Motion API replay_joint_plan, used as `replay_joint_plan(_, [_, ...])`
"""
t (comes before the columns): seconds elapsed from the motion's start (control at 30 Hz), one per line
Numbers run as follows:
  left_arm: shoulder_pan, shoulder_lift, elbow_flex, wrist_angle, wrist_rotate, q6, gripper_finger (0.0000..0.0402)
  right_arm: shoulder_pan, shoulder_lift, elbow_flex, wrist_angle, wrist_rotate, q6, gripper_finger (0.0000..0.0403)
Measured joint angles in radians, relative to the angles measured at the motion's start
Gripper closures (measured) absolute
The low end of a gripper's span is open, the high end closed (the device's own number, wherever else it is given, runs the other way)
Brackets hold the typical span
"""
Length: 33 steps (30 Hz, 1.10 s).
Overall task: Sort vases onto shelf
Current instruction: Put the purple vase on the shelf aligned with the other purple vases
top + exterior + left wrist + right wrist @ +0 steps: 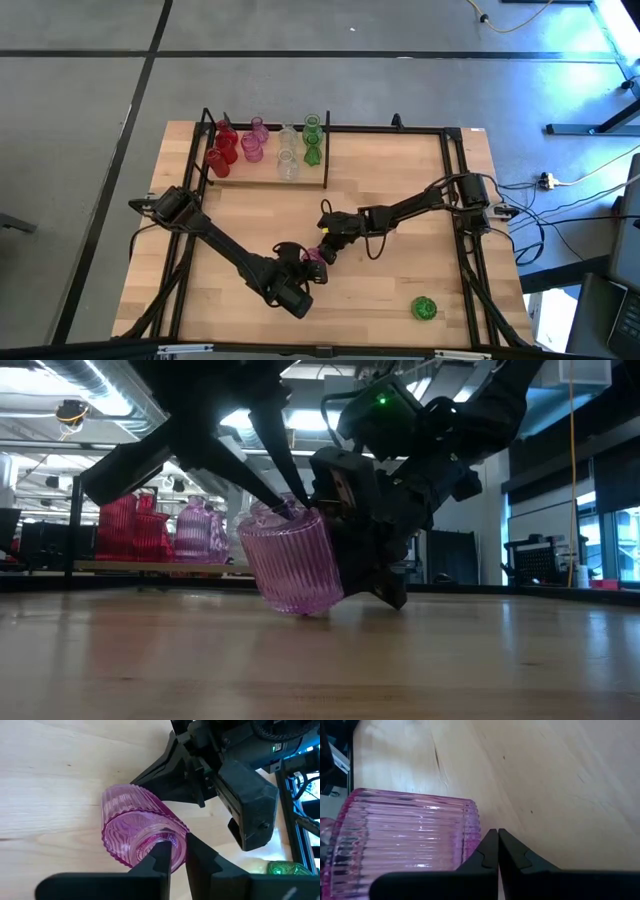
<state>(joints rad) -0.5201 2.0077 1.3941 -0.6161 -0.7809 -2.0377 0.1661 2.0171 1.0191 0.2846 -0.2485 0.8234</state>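
Observation:
A pink ribbed vase (pixel 316 257) sits tilted in the middle of the table, between my two grippers. My left gripper (pixel 176 847) comes at its mouth from the near-left and is shut on it. My right gripper (pixel 494 837) reaches in from the right, shut, at the vase's bottom end. The shelf (pixel 265 182) stands at the far left. Red, pink, clear and green vases (pixel 285 150) stand on it. One green vase (pixel 424 308) stands on end on the table near the right. My left gripper pinches the pink vase's mouth rim (pixel 175 837), one finger (pixel 160 855) inside the opening and one outside. It comes slanting down from the near-left. The vase is tilted, and only its bottom edge (pixel 300 610) rests on the table. My right gripper's shut fingertips (pixel 487 845) lie against the ribbed wall by the vase's bottom end (pixel 472 830), coming slanting down from the right.
The right gripper's body (pixel 240 775) stands close behind the vase. The table frame's black rods (pixel 455 160) run along the far and right edges. Bare wood lies between the shelf and the grippers, and toward the near edge around the green vase (pixel 285 868).

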Motion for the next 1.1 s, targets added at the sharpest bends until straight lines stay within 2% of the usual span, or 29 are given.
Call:
replay_joint_plan(0.33, [-0.059,-0.012,-0.005,-0.051,-0.003,-0.053,0.0376,-0.010,-0.038,-0.026,-0.020,-0.013,0.004,0.0403])
replay_joint_plan(0.6, [-0.110,-0.157,-0.006,-0.200,0.014,-0.014,0.0376,-0.011,-0.042,-0.026,-0.014,-0.025,-0.004,0.0403])
replay_joint_plan(0.87, [-0.113,-0.390,-0.005,-0.263,0.191,0.287,0.0376,-0.013,-0.051,-0.026,0.080,-0.082,-0.021,0.0403])
replay_joint_plan(1.1, [-0.068,-0.547,-0.002,-0.318,0.477,0.564,0.0376,-0.013,-0.162,-0.026,0.132,-0.084,-0.122,0.0403])
